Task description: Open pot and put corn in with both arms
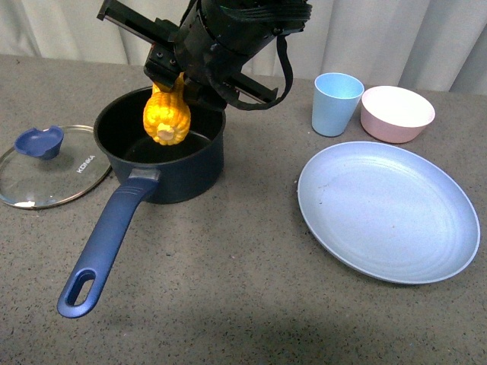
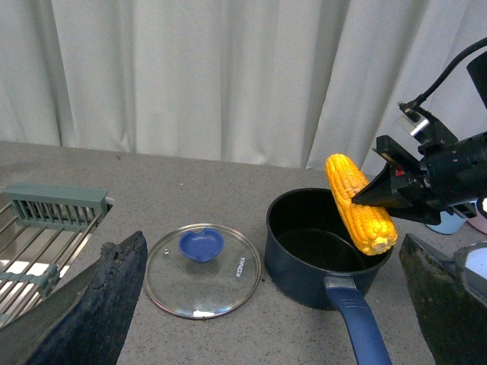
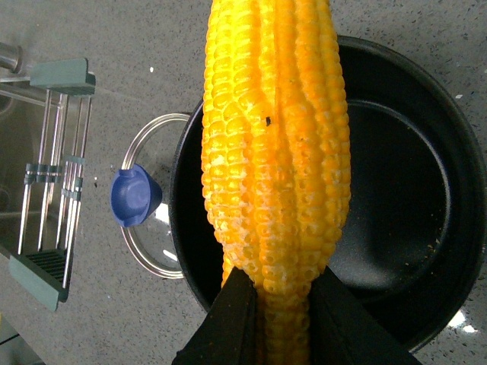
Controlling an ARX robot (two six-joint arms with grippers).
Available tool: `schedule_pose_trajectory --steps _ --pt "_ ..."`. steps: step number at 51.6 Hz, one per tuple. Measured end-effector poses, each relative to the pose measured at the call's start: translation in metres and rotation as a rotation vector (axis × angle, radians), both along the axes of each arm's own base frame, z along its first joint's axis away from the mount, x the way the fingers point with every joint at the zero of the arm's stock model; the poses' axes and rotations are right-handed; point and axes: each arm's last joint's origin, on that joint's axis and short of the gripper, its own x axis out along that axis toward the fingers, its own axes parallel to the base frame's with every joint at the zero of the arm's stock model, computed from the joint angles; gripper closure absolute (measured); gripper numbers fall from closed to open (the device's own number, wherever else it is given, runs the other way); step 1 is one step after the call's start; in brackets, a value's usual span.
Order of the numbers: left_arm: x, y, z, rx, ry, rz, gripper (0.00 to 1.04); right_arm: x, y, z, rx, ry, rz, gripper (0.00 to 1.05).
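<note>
The navy pot (image 1: pixel 163 163) stands uncovered on the grey counter, its long blue handle (image 1: pixel 106 243) pointing toward me. Its glass lid (image 1: pixel 47 166) with a blue knob lies flat to the pot's left. My right gripper (image 1: pixel 173 72) is shut on the yellow corn (image 1: pixel 167 115), which hangs tilted over the pot's open mouth, its free end just inside the rim. In the right wrist view the corn (image 3: pixel 275 167) runs out from the jaws above the pot's black inside (image 3: pixel 396 205). My left gripper (image 2: pixel 274 304) is open, raised in front of the lid (image 2: pixel 202 268) and pot (image 2: pixel 319 258), holding nothing.
A large pale blue plate (image 1: pixel 388 211) lies right of the pot. Behind it stand a light blue cup (image 1: pixel 335 103) and a pink bowl (image 1: pixel 396 113). A metal rack with green ends (image 2: pixel 46 228) sits left of the lid. White curtains hang behind the counter.
</note>
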Motion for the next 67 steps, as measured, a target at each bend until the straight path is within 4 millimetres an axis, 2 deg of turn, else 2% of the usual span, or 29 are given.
schedule_pose_trajectory --steps 4,6,19,29,34,39,41,46,58,67 --pt "0.0 0.0 0.0 0.0 0.0 0.0 0.06 0.0 0.003 -0.003 -0.008 0.005 0.004 0.92" --pt "0.0 0.0 0.0 0.0 0.0 0.0 0.06 0.0 0.003 -0.005 -0.013 0.004 0.006 0.87" --pt "0.0 0.0 0.0 0.0 0.0 0.0 0.06 0.0 0.004 -0.008 -0.015 -0.006 0.002 0.42" --pt "0.0 0.0 0.0 0.0 0.0 0.0 0.06 0.0 -0.009 -0.017 -0.053 -0.031 -0.034 0.07" --pt "0.0 0.0 0.0 0.0 0.0 0.0 0.06 -0.005 -0.019 -0.013 -0.073 -0.072 -0.055 0.1" --pt "0.0 0.0 0.0 0.0 0.0 0.0 0.06 -0.015 -0.035 0.0 -0.105 -0.154 -0.088 0.09" --pt "0.0 0.0 0.0 0.0 0.0 0.0 0.06 -0.023 -0.048 0.012 -0.137 -0.23 -0.118 0.09" --pt "0.0 0.0 0.0 0.0 0.0 0.0 0.06 -0.046 -0.082 0.025 -0.234 -0.352 -0.152 0.09" --pt "0.0 0.0 0.0 0.0 0.0 0.0 0.06 -0.112 -0.181 0.02 -0.466 -0.452 -0.268 0.09" --pt "0.0 0.0 0.0 0.0 0.0 0.0 0.06 -0.159 -0.22 0.023 -0.592 -0.559 -0.36 0.09"
